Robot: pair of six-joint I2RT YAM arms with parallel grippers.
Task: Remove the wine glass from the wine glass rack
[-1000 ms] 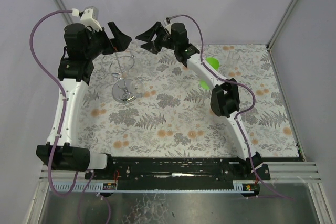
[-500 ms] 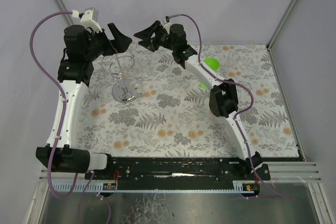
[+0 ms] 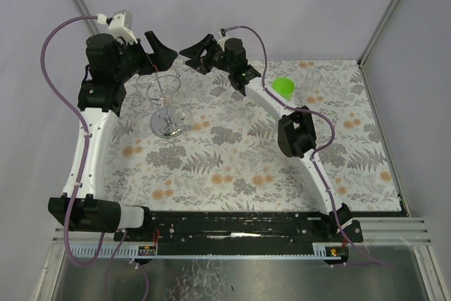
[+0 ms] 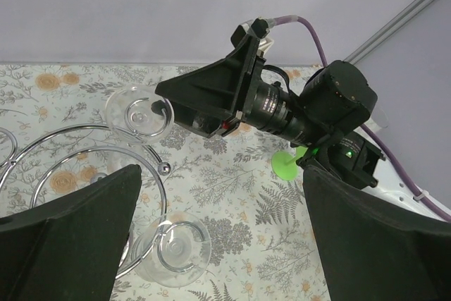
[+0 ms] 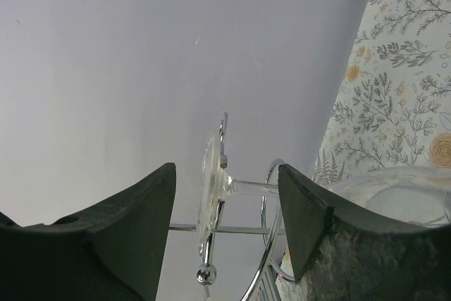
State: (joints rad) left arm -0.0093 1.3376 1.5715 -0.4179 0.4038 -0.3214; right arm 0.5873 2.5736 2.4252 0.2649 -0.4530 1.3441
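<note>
The wine glass rack [image 3: 166, 127] is a silver wire stand at the back left of the table, with its loops [image 4: 163, 168] below my left wrist. The clear wine glass hangs upside down from a loop, foot [image 4: 139, 112] up and bowl [image 3: 184, 114] down. My right gripper [image 5: 225, 174] is open. The glass's foot [image 5: 211, 188] and stem lie between its fingers without touching either. From above, the right gripper [image 3: 192, 56] sits just right of the rack top. My left gripper [image 3: 161, 51] hovers open over the rack's far side, holding nothing.
A green plastic glass [image 3: 284, 87] stands on the floral cloth behind the right arm; its foot [image 4: 285, 167] shows in the left wrist view. A clear cup [image 3: 310, 79] stands further right. The white back wall is close behind both grippers.
The right gripper has moved left toward the rack top and its jaws have narrowed slightly around the glass's foot. The left arm, rack and glass have not moved.
</note>
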